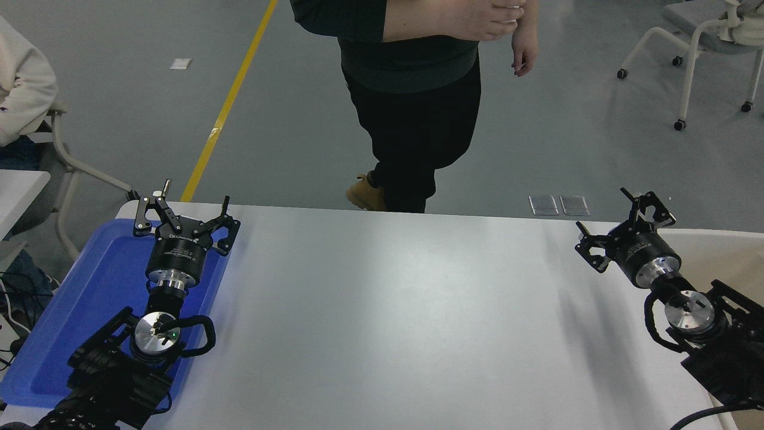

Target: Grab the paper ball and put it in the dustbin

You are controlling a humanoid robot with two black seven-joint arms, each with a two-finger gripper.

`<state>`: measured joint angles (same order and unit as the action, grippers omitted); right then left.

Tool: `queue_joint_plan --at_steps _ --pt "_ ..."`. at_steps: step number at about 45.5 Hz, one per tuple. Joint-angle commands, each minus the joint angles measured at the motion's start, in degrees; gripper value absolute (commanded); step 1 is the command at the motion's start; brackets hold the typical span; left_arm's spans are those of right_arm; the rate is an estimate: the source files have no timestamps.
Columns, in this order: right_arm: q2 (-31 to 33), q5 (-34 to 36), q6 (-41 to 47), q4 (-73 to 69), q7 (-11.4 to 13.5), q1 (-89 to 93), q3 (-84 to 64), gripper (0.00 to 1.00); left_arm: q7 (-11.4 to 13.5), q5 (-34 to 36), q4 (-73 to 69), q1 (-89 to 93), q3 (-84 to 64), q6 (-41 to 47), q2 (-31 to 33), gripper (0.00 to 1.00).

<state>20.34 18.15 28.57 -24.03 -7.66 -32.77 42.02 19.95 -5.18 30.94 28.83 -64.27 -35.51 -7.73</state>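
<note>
No paper ball shows on the table or in either gripper. The dustbin shows only in part at the table's right edge: an off-white rim and a beige inner wall behind my right arm. My right gripper is open and empty, hovering over the table's far right corner, just left of the dustbin rim. My left gripper is open and empty, parked over the blue tray at the lower left.
A shallow blue tray lies on the table's left side. A person stands just beyond the far edge, one hand closed on something small and pale. A seated person is at the far left. A wheeled chair stands far right.
</note>
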Motion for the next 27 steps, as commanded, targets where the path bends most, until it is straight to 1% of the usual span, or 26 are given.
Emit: queue_joint_plan --at_steps 1,8,19,27 --pt "-0.5 1.0 2.6 0.6 -0.2 1.2 -0.3 1.00 0.0 0.0 0.0 0.0 -0.1 0.0 0.0 1.00" --pt "-1.1 0.9 2.6 0.3 -0.3 0.5 -0.3 1.00 0.0 0.1 0.0 0.0 0.0 0.0 0.0 1.00" --pt "0.8 0.1 3.3 0.3 -0.2 0.6 -0.5 1.00 0.0 0.1 0.0 0.0 0.0 -0.1 0.0 1.00" --pt "1.6 0.2 6.3 0.5 0.1 1.0 -0.4 1.00 -0.1 0.1 0.0 0.0 0.0 -0.1 0.0 1.00"
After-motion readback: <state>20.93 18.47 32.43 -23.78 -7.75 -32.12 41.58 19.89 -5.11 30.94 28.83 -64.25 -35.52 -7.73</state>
